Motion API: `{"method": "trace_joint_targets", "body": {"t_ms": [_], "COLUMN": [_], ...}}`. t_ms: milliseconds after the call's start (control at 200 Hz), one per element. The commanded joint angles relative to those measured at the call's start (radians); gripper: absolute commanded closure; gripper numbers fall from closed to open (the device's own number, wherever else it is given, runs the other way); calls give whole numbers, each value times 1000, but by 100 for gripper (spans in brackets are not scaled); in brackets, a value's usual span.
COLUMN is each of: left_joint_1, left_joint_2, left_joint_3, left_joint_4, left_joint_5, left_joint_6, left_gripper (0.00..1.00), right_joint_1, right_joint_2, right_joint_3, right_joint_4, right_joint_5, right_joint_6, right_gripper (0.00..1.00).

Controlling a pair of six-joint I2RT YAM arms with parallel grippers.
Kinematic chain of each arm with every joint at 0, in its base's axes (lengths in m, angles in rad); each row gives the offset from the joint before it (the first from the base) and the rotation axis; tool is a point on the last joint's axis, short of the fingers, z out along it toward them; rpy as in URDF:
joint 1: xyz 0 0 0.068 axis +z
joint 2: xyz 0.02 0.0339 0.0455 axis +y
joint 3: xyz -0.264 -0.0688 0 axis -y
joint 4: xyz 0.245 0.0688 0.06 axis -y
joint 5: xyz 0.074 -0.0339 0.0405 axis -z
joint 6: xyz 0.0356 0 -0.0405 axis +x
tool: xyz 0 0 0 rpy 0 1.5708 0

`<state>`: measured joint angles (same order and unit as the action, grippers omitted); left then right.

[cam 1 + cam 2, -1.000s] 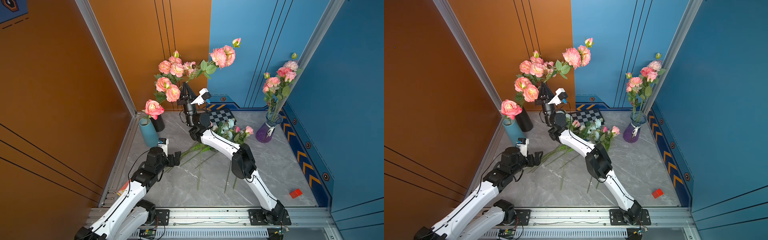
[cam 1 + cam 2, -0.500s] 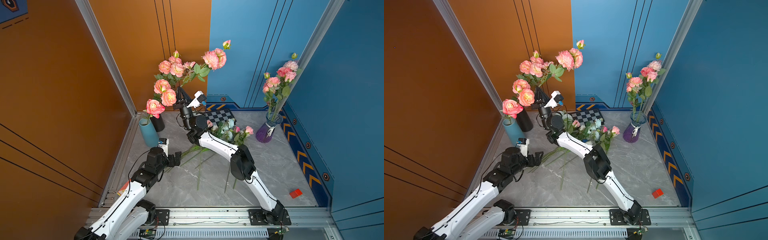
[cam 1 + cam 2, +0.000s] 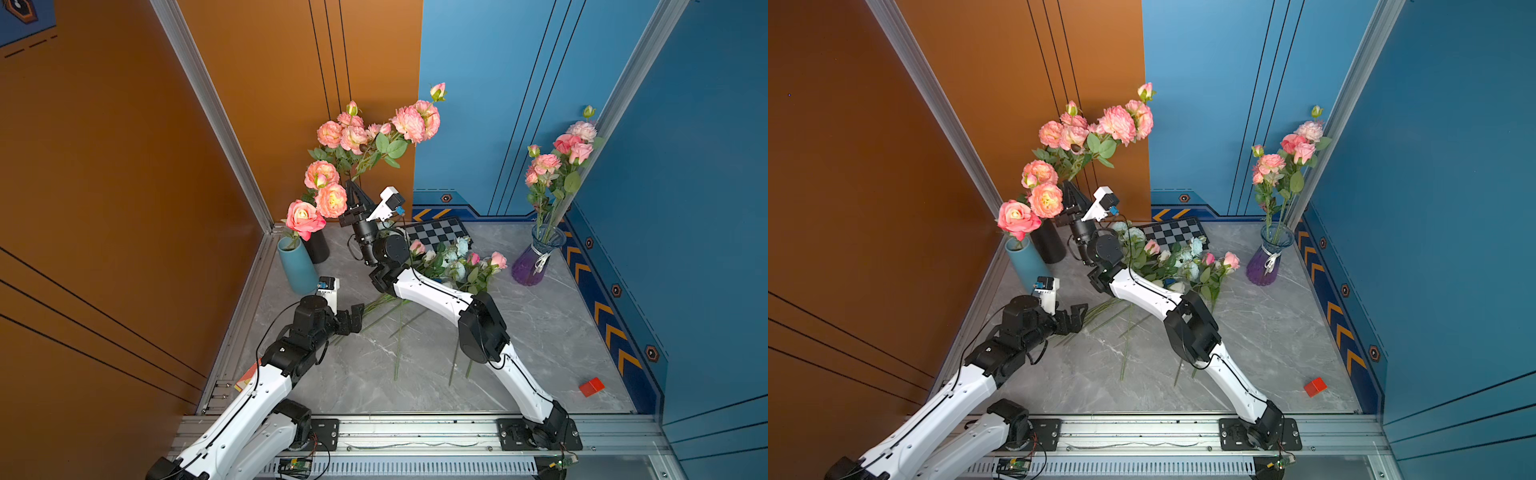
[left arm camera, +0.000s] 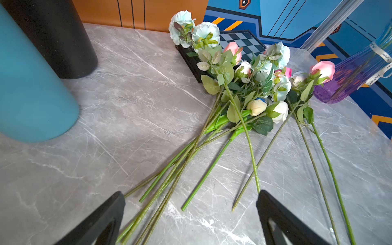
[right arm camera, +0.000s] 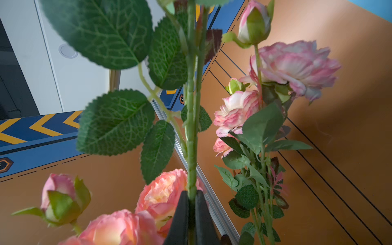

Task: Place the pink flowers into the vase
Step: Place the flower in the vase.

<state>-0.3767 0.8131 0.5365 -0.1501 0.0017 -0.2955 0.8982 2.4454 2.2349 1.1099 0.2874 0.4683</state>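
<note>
- While the right gripper [image 3: 351,187] is reaching up into the back-left corner, its jaws are pressing together on a pink flower stem [image 5: 192,127], with the thin green stalk pinched between the two black tips in the right wrist view.
- That stem's ruffled blooms [image 3: 413,120] are leaning up and to the right across the seam between the orange and blue walls. Its lower end is hiding behind the gripper, so I cannot tell whether it is sitting in the black vase [image 3: 318,249] just below.
- Other pink flowers [image 3: 340,133] are crowding close around the gripper above the black vase.
- A single pink rose [image 3: 303,218] is standing in the teal vase [image 3: 297,266] beside it, and more pink blooms are standing in the purple glass vase [image 3: 534,262] against the right wall.
- The left gripper [image 4: 191,194] is hovering low with its jaws spread wide and gripping nothing, just over the cut ends of the loose stems on the grey marble table [image 4: 127,106].
- A loose pile of flowers [image 4: 254,84] is lying there, with pink buds mixing among white and pale blue heads and some heads resting against the checkered board [image 4: 239,42].
- A red block [image 3: 591,386] is lying well apart, near the front right.
</note>
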Motion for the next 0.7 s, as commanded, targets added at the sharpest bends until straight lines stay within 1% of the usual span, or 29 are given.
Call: {"method": "trace_joint_targets", "body": {"t_ms": [0, 150, 461, 696], "left_joint_1": [-14, -18, -27, -39], "left_joint_2": [-17, -21, -33, -51], "left_joint_3": [-4, -5, 0, -1], "left_joint_4": [-19, -29, -101, -135], "left_joint_5": [-2, -14, -84, -138], "left_joint_6": [11, 12, 9, 9], "left_gripper": [1, 1, 1, 1], "right_joint_1": [14, 22, 28, 34], "right_joint_2": [59, 116, 184, 252], "right_joint_3": [58, 130, 183, 262], "right_joint_4": [-10, -45, -76, -113], "right_joint_5": [-33, -38, -45, -52], "right_joint_6": [-31, -54, -56, -49], "right_gripper": [100, 100, 100, 100]}}
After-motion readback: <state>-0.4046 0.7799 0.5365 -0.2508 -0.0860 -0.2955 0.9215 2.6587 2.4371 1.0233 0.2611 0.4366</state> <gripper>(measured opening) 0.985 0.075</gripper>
